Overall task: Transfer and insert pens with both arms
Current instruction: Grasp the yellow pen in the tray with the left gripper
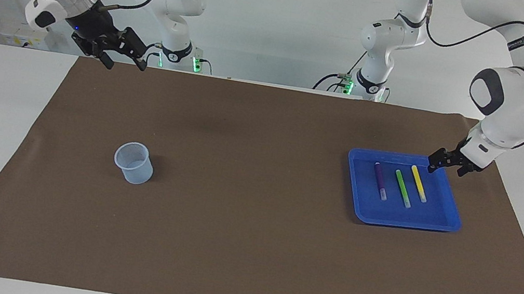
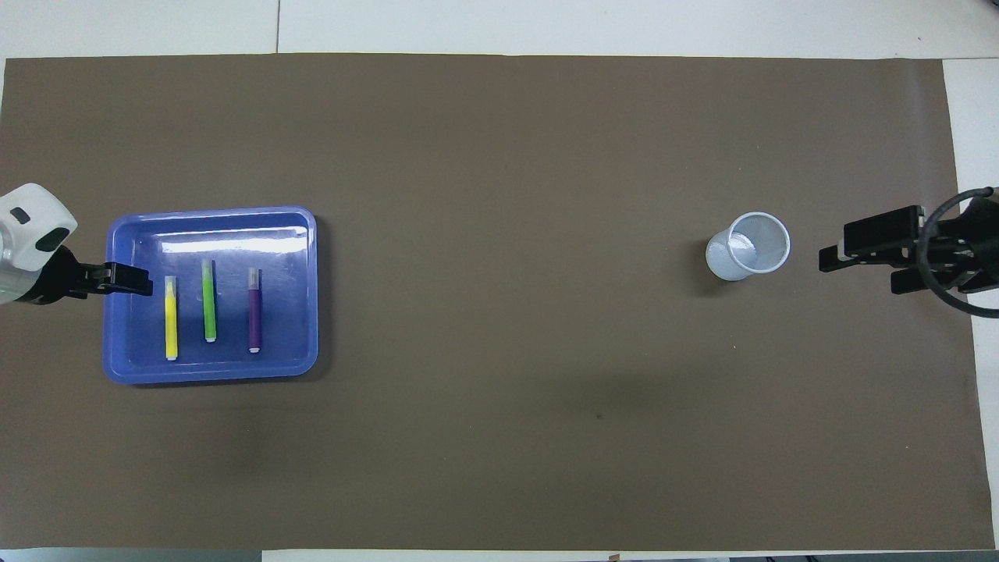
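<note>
Three pens lie side by side in a blue tray (image 1: 405, 224) (image 2: 289, 257): purple (image 1: 380, 180) (image 2: 254, 311), green (image 1: 402, 188) (image 2: 208, 300) and yellow (image 1: 419, 183) (image 2: 170, 318). My left gripper (image 1: 445, 171) (image 2: 125, 279) is open and low over the tray's rim toward the left arm's end, just beside the yellow pen, holding nothing. My right gripper (image 1: 126, 66) (image 2: 858, 275) is open and empty, up in the air over the mat between the cup and the right arm's end of the table.
A pale translucent cup (image 1: 133, 163) (image 2: 748, 246) stands upright on the brown mat (image 1: 245, 249) toward the right arm's end. Two smaller white arms with green lights (image 1: 177, 49) (image 1: 370, 80) stand at the robots' edge of the table.
</note>
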Tool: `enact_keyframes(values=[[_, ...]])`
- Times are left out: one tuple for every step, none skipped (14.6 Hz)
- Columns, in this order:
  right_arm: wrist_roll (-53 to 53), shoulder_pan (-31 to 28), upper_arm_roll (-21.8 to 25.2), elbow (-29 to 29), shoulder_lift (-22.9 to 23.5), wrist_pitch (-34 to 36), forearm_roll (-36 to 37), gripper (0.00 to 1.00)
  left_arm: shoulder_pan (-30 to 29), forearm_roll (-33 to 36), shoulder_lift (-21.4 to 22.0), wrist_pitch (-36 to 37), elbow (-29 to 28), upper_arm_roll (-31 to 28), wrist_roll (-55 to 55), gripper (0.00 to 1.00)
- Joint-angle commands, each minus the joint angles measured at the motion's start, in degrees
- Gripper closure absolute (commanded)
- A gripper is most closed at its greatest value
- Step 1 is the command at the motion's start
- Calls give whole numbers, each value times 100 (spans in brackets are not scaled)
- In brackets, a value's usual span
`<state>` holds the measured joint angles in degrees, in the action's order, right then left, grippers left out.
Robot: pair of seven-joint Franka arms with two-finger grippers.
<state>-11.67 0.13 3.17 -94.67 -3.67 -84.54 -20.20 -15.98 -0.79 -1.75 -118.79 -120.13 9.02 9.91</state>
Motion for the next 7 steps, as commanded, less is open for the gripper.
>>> enact_keyframes(values=[[-520, -4, -44, -542, -326, -264, -519, 0, -10, -18, -176, -460, -195, 21, 108, 0], [-564, -13, -36, -788, -449, -290, -851, 0, -28, 0, -229, -618, -282, 21, 117, 3], [-652, -13, -36, -999, -555, -317, -1046, 0, -2, 0, -273, -872, -413, 21, 108, 4], [-705, -22, -36, -1227, -669, -413, -1222, 0, 16, 17, -343, -1083, -528, 21, 108, 5], [-705, -22, -44, -1482, -792, -605, -1450, 0, -19, 26, -378, -1163, -564, 21, 125, 7], [-697, -22, -36, -1685, -880, -842, -1722, 0, -37, 26, -439, -1190, -564, 21, 213, 9], [-697, -13, -44, -1765, -907, -1036, -1899, 0, -37, 26, -492, -1217, -564, 21, 274, 11]])
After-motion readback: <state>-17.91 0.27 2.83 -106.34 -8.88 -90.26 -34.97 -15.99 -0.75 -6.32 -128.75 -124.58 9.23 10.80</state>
